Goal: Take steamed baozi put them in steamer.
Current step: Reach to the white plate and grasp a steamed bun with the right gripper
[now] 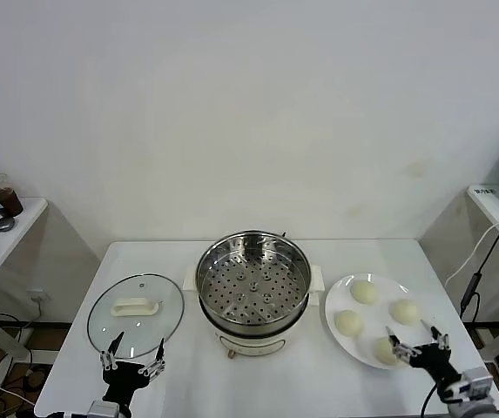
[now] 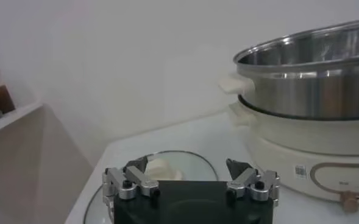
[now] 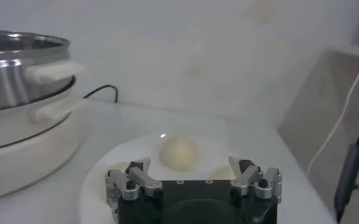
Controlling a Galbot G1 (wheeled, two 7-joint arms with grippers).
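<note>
Left claw: spread wide, holding nothing, held well above the near left of the desk, just past the near rim of the glass lid; seen too in the left wrist view, fingers apart.
Right claw: spread wide, holding nothing, at the near right edge of the plate, held much higher than the nearest bun; seen too in the right wrist view, fingers apart.
Glass lid: flat on the desk left of the steamer, white handle up, close to the pot but apart from it.
Plate: white, flat on the desk right of the steamer, just beside the pot.
Buns: four, pale cream, all on the plate, spaced apart from one another; one toward the far side, one toward the steamer, one toward the right, one nearest the right claw; one shows plainly in the right wrist view.
Steamer: shiny steel basket with holed floor, sitting on a cream pot at the middle of the desk, uncovered, nothing inside.
Desk: white, carrying lid, steamer and plate in a row from left to right.
</note>
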